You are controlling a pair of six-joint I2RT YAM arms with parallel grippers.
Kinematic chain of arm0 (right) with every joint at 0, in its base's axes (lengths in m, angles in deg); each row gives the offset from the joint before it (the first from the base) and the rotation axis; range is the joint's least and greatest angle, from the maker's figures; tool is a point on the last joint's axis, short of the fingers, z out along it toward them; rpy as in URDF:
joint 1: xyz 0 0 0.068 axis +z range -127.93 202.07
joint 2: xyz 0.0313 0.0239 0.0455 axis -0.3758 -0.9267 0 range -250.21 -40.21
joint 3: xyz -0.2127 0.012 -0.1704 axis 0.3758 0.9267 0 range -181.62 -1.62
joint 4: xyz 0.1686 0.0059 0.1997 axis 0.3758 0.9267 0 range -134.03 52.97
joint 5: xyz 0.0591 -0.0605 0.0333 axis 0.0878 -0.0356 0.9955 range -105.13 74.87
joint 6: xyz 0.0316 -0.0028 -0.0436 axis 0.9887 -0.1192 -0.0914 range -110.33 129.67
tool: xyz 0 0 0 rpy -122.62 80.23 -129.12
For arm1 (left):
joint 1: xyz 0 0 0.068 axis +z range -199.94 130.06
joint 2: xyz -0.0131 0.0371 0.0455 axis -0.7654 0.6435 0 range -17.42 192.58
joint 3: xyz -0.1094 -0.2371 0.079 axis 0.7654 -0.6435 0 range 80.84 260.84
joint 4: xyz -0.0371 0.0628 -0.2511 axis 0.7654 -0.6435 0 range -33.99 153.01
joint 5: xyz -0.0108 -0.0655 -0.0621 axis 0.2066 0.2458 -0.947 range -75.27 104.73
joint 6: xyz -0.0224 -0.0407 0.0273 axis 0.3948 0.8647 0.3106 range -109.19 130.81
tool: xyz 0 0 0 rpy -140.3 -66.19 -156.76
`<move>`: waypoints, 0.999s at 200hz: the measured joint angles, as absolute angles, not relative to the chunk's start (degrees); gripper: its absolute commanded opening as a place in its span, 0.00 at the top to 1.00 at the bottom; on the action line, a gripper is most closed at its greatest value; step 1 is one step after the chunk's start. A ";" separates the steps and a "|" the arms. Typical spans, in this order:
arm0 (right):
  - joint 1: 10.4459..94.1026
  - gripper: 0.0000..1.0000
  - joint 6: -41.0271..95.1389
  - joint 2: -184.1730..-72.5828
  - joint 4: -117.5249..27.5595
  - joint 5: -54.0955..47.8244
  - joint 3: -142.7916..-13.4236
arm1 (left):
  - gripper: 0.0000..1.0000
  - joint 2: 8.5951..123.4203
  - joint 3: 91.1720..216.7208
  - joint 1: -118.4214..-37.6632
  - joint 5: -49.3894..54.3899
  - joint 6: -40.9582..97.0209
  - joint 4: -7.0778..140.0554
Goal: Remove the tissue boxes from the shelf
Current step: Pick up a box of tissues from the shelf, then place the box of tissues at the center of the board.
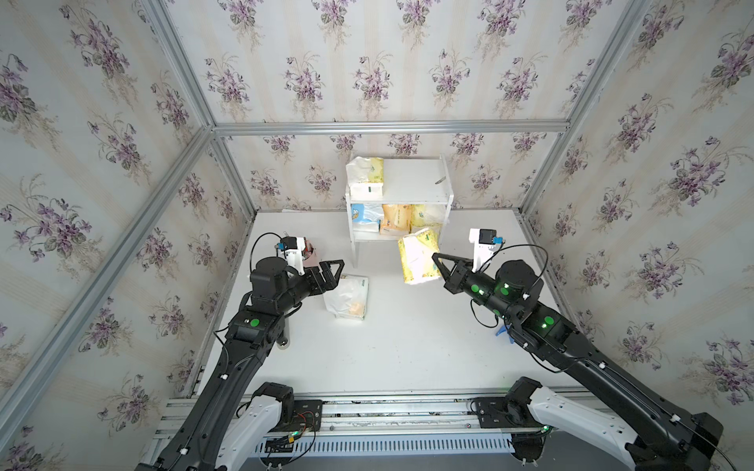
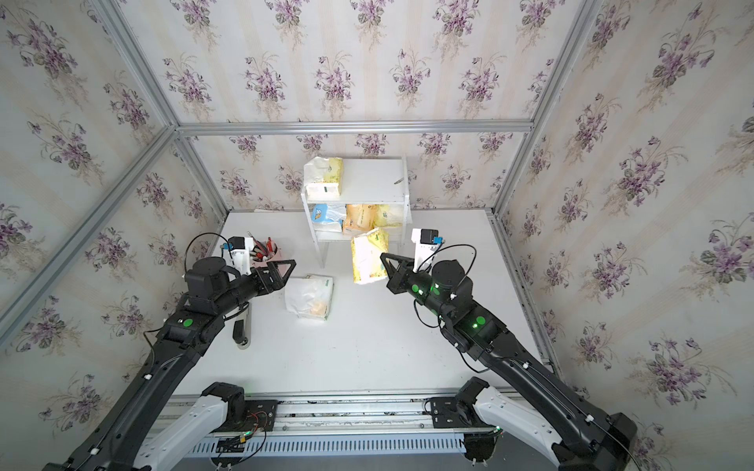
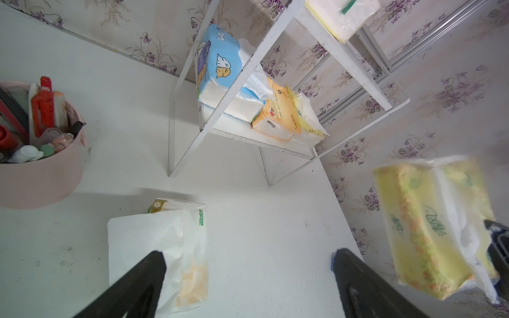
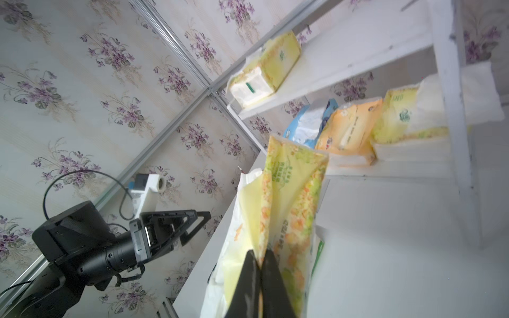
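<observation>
**Pale yellow tissue pack [image 1: 418,257] hangs from the right pincer [image 4: 259,256]**

The right pincer's jaws are pressed together on a fold of the pack's wrapper. They hold it in the air just in front of the white shelf [image 1: 412,179]. Beyond this pincer, a top-tier yellow pack [image 1: 365,175] lies on the upper board. A blue-and-white pack [image 1: 365,216], an orange pack [image 1: 393,218] and a lower yellow pack [image 1: 426,214] sit below. The left pincer [image 3: 248,254] is spread wide, and a mostly white pack [image 1: 347,295] lies on the table [image 1: 408,338] near its fingertips.

The shelf [image 1: 416,179] is stood at the rear of the bench [image 1: 408,346], on which a white pack [image 1: 347,297] and a pink cup [image 2: 269,256] are also found. A pale yellow pack [image 1: 367,173] is kept on its upper board; three packs [image 1: 393,218] are ranged on the lower
</observation>
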State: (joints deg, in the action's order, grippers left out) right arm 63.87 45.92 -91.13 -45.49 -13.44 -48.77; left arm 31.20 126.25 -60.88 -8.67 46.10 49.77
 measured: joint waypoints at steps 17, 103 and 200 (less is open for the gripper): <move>65.64 1.00 48.57 -91.98 -47.41 -14.93 -44.73 | 0.01 31.26 126.34 -60.88 -8.03 45.68 49.31; 68.05 1.00 63.41 -105.20 -67.21 -17.92 -29.10 | 0.01 31.05 125.48 -60.88 -6.53 44.83 47.87; 68.05 1.00 76.19 -128.00 -94.38 -17.64 -24.58 | 0.01 31.53 125.24 -60.88 -4.76 43.76 47.19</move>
